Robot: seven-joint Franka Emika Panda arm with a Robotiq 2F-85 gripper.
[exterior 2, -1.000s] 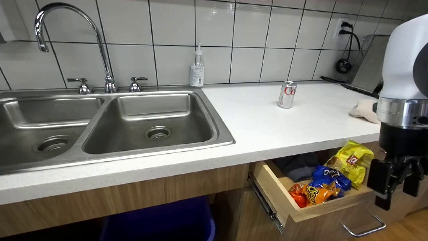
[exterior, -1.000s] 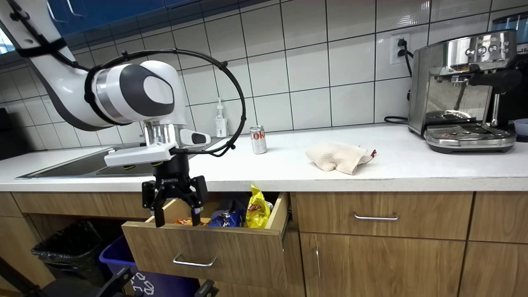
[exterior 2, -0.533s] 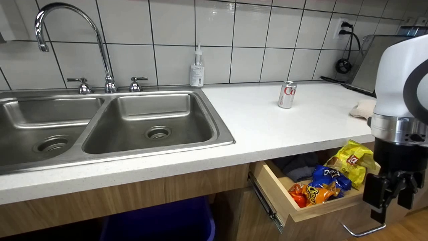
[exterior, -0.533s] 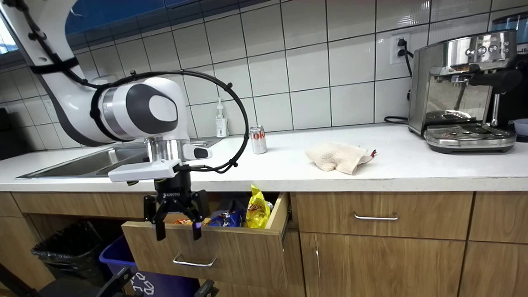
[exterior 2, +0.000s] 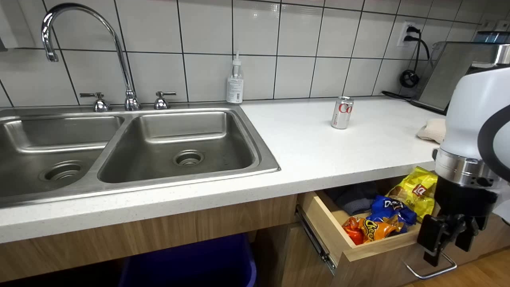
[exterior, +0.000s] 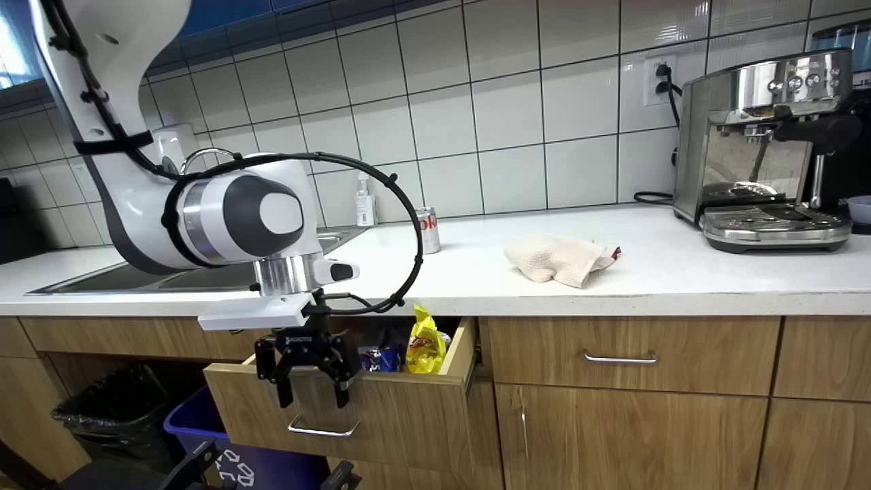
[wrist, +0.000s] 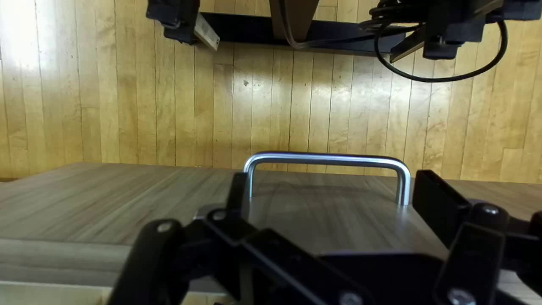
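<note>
My gripper (exterior: 313, 401) is open and holds nothing. It points down at the outer face of an open wooden drawer (exterior: 401, 415), its fingertips just above the metal handle (exterior: 320, 432). In the wrist view the two fingers stand at either end of the handle (wrist: 326, 159), close to the drawer front (wrist: 127, 199); whether they touch it I cannot tell. The drawer holds a yellow chip bag (exterior 2: 416, 193), a blue Doritos bag (exterior 2: 392, 209), an orange Cheetos bag (exterior 2: 376, 229) and a dark cloth (exterior 2: 354, 199). The gripper and arm hide the orange bag in an exterior view.
The white countertop (exterior: 476, 272) overhangs the drawer. On it are a Coke can (exterior: 429, 231), a beige cloth (exterior: 558, 258) and an espresso machine (exterior: 762, 150). A sink (exterior 2: 267, 163) is beside them. A blue bin (exterior: 272, 469) and a black-lined bin (exterior: 122, 415) stand below.
The gripper has moved down in front of the drawer face and slightly toward the drawer. The drawer and its bags have shifted slightly inward. The gripper stays open.
</note>
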